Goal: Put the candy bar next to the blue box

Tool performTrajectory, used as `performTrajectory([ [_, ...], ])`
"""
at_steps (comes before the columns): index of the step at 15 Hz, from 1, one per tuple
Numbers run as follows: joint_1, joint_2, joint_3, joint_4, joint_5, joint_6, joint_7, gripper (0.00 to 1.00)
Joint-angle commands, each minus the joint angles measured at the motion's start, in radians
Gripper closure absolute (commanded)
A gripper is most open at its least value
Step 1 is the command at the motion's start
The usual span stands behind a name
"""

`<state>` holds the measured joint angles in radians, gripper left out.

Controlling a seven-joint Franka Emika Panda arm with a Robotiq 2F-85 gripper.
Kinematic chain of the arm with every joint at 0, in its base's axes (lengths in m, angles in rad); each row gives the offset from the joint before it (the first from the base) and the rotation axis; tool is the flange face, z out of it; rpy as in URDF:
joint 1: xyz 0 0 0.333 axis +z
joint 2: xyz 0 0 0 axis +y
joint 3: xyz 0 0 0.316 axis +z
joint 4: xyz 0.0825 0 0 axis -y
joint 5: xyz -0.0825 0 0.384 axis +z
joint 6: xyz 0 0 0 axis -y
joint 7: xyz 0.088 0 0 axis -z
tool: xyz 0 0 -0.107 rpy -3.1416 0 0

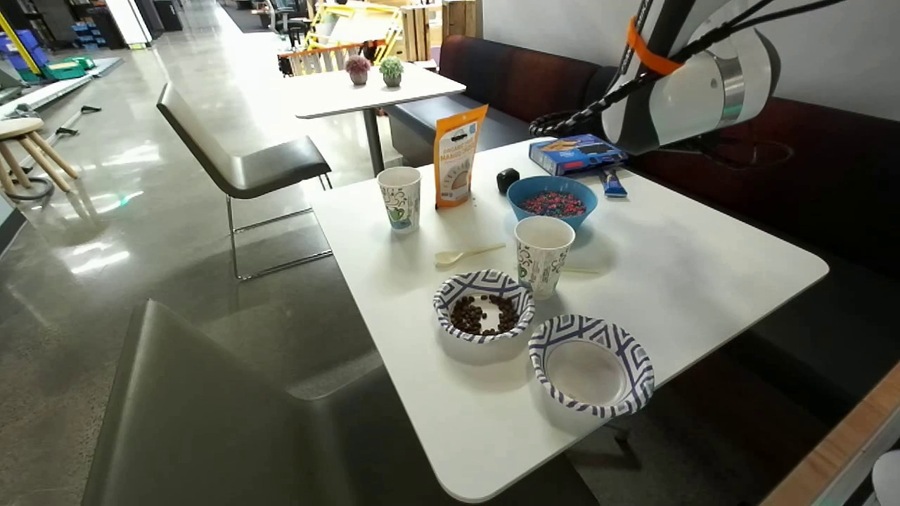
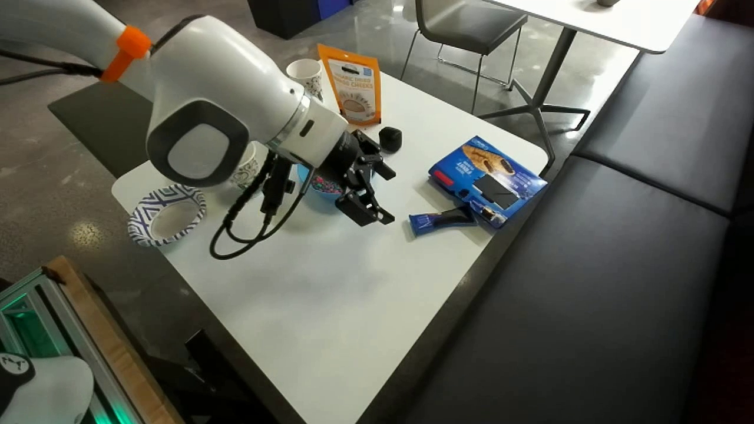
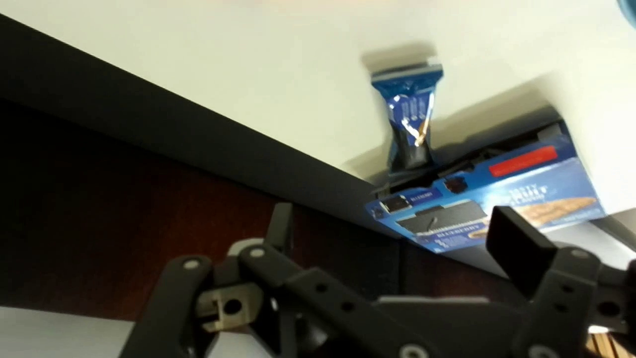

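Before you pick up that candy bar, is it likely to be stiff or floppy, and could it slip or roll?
The candy bar may be slippery, since it shows bright glints in the wrist view. Its flattened end could crumple, while the fuller middle is probably stiffer. Being long and low, it seems unlikely to roll.

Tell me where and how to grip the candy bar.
I'd pinch the candy bar across its long sides near mid-length, from above, favoring the end away from the blue box: it is narrow and oblong, with one end close by the box.
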<state>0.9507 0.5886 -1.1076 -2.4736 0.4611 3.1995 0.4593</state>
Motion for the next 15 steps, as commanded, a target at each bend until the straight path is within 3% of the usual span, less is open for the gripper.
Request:
performTrajectory([
  [1, 0.181, -0.127, -0.226, -0.037, -0.060, -0.271, -0.091, 0.00],
  [6, 0.397, -0.246, -0.527, -0.003, -0.142, -0.541, -0.286, 0.00],
  [11, 0.572, -0.266, -0.744, -0.019, -0.157, -0.695, -0.547, 0.00],
  [12, 0.498, -0.233, -0.668, 0.004, -0.145, -0.662, -0.463, 0.00],
  [15, 0.502, -0.234, -0.678, 0.007, -0.144, -0.669, -0.477, 0.00],
])
